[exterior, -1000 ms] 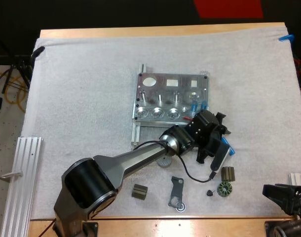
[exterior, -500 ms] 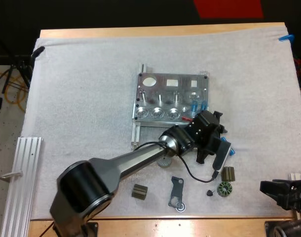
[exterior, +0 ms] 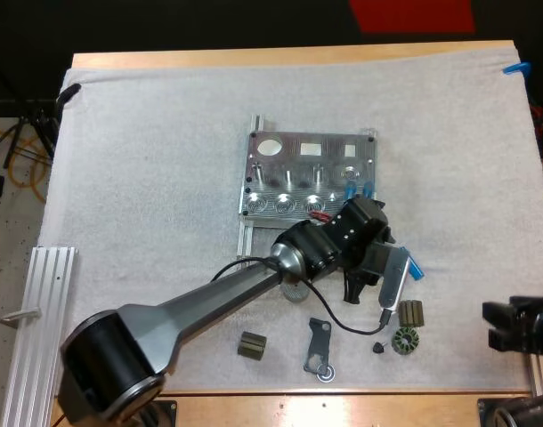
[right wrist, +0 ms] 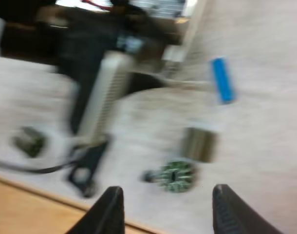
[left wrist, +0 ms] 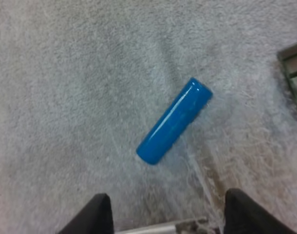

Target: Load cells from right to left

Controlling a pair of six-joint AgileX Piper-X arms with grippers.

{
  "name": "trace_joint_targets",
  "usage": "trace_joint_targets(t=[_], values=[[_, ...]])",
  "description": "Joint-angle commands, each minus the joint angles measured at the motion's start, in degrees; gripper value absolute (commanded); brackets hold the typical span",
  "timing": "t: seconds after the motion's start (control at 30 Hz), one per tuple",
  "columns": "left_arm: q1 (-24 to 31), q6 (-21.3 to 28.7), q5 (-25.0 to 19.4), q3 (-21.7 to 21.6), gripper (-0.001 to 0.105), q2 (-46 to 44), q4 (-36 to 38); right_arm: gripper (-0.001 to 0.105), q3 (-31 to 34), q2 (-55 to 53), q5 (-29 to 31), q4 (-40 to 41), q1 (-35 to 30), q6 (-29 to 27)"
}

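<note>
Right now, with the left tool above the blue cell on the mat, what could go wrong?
1. The blue cell lies slanted to the open fingers of the left tool. Closing may grip it askew, or push it so that it rolls away.
2. A dark part lies close beside the cell. A finger coming down may knock it.
</note>
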Motion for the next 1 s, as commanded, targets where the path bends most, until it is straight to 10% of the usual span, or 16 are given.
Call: trace_joint_targets(t=[0.0,0.63,0.97], values=[[-0.3,-0.9,-0.4,-0.3,0.05,-2.0,1.6,0.042,0.1,1.7,2.2,2.2,-0.1,-2.5],[-0.1,-5.9,-0.4,-0.3,0.05,-14.5,12.9,0.038,12.4,19.5,11.3,-22.2,2.2,-8.6],[-0.1,-6.1,-0.4,-0.3,0.05,-19.7,18.8,0.0,12.8,34.0,14.1,-33.2,2.2,-19.0]])
